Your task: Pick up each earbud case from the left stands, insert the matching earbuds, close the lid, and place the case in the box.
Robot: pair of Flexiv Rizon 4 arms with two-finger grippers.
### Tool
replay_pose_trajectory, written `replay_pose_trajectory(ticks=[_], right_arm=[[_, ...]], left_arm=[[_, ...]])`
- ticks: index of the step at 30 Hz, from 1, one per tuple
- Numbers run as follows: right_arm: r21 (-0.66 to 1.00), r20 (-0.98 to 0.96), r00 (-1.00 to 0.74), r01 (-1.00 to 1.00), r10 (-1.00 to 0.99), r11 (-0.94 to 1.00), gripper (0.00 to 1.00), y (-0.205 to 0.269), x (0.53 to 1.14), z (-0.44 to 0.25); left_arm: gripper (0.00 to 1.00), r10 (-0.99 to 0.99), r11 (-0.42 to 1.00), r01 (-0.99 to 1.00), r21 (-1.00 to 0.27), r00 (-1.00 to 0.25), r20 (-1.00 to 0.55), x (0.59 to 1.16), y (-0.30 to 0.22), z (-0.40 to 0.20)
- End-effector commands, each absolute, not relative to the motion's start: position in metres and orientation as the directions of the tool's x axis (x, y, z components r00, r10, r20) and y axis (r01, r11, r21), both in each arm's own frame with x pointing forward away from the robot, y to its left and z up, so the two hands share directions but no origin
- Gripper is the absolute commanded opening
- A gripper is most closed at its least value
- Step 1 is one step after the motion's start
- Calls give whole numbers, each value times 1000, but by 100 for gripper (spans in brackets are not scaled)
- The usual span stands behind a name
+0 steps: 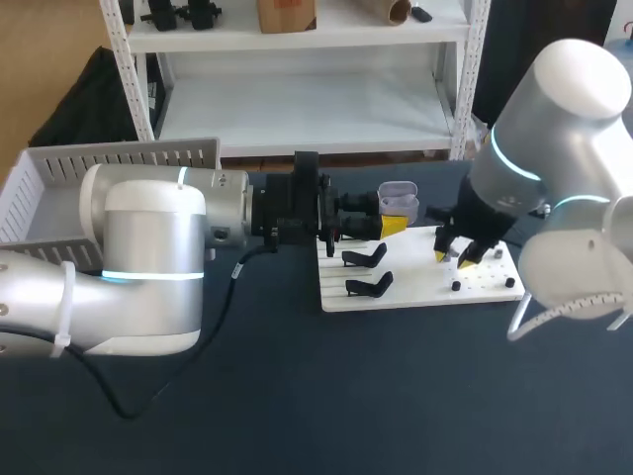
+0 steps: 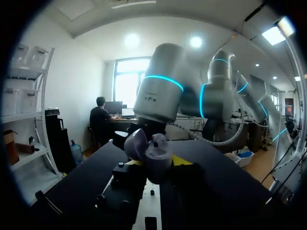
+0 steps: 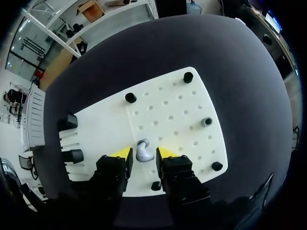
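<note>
Yellow-tipped fingers point(image 2: 181, 161) of the left gripper point(image 2: 158, 162) clamp a lavender earbud case point(image 2: 154, 152) from two sides, its lid point(image 2: 135, 143) hinged open and leaning to one side. The case is held off the desk point(image 1: 396, 396), above the far edge of a white board point(image 1: 425, 289), in the head view.

Over the same board, the right gripper point(image 3: 144, 153) points straight down. Its fingers stand narrowly parted with a single pale earbud point(image 3: 143, 151) between them. The earbud lies on the perforated half of the board, and a sliver of white shows between it and the yellow tips, so it sits unheld. Black pegs point(image 3: 130, 97) stand around that perforated half. One more peg sits just beside the right gripper, on the near edge of the board.

Two black stands point(image 1: 364, 259) rise from the slotted left half of the board, one nearer the camera than the other, both without a case.

Reaching in low and level, the left arm point(image 1: 148, 247) comes from the left across the dark desk. The right arm point(image 1: 554, 129) comes in from the right and bends down over the board. A white slatted box point(image 1: 59, 168) sits at the desk's far left corner, behind the left arm and well apart from the held case.
</note>
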State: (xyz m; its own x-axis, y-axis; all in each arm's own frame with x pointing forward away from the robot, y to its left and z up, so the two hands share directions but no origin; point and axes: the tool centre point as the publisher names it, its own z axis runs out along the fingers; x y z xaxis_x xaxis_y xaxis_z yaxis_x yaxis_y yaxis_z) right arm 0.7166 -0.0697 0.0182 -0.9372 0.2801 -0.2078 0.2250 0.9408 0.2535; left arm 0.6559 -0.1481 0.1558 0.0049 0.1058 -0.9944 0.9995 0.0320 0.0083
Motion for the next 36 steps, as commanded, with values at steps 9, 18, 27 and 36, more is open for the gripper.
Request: replay_pose_trajectory(ticks=[9,18,27,36], right_arm=[[246,-206,-938,226,278,943,29,-71,720,20],[246,-204,-937,230,282,942,5,-69,720,21],[247,-197,-936,240,291,939,0,-68,717,29],[248,-218,-927,251,306,936,0,-74,705,66]], left_arm=[[0,103,35,999,10,6,-995,656,-148,155],[0,103,35,999,10,6,-995,656,-148,155],[0,103,35,999,10,6,-995,656,-148,155],[0,103,35,999,10,6,-995,656,-148,155]])
